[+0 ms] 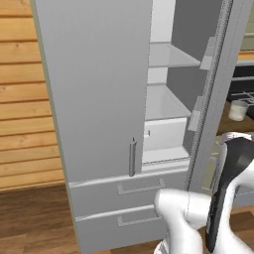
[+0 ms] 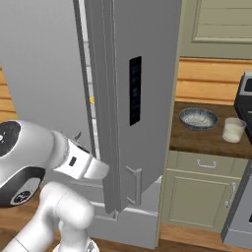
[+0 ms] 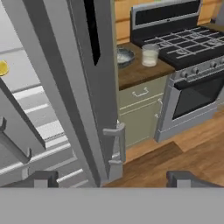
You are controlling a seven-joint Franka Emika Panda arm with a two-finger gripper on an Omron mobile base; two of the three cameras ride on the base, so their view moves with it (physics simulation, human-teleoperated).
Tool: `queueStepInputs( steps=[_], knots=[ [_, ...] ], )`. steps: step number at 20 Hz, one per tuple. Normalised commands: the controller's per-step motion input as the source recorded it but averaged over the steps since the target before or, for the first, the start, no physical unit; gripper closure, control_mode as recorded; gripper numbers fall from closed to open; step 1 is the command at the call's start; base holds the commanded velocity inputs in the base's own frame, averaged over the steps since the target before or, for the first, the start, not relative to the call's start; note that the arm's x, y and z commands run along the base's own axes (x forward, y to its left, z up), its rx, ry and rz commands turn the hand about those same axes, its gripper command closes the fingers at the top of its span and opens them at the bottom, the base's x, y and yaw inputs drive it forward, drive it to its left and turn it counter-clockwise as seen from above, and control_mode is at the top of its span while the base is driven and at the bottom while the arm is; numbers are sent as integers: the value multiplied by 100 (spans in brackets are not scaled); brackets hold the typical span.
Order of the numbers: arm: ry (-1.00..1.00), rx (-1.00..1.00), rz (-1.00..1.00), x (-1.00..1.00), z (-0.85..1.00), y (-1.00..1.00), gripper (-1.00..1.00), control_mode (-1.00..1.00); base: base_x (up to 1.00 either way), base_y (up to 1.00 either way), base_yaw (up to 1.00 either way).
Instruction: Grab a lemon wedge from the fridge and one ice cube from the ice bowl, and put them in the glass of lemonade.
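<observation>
- Jaws (image 3: 112,178) are seen spread wide in the hand view, and nothing is held between the two dark tips.
- Just ahead of the jaws, the edge of the fridge door (image 3: 89,109) is seen, with its handle (image 3: 119,142) close by. This door has been swung open.
- The fridge (image 1: 99,99) is shown with its other door shut in the left base view. White shelves (image 1: 166,106) can be seen through the gap.
- The lemon wedge (image 3: 3,68) is seen as a small yellow spot on a shelf inside the fridge. In the hand view it lies far to the left and higher up than the jaws, past the door edge. A tiny yellow bit (image 2: 91,100) is also seen through the door gap in the right base view.
- The wedge is too small here for its long side to be told.
- The ice bowl (image 2: 198,118) and the glass of lemonade (image 2: 233,130) are set on the bench (image 2: 197,140) beside the fridge, on the other side of the open door. They stand close together but are not touching. The stove (image 3: 183,43) is just beside the glass.
- The wedge has not been picked up yet, so it is likely to be the first thing fetched. For that, the jaws would need to be turned around the door edge and moved into the fridge.
- The door edge could be bumped on the way in.
</observation>
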Motion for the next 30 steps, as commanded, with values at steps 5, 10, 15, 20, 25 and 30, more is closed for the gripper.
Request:
queueStepInputs(
  steps=[5, 10, 15, 20, 25, 30],
  knots=[
    [3, -15, -17, -3, 96, 100, -100, -100, 0, 0, 0],
    [34, -30, -11, 54, 40, 82, -100, -100, 0, 0, 0],
    [62, -49, -2, 100, -2, 24, -100, -100, 0, 0, 0],
    [21, -42, 0, 71, -36, -6, -100, -100, 0, 0, 0],
    [6, -4, 0, 52, -5, -44, -100, -100, 0, 0, 0],
    [21, -5, 1, 92, 2, -12, -100, -100, 0, 0, 0]
  ],
)
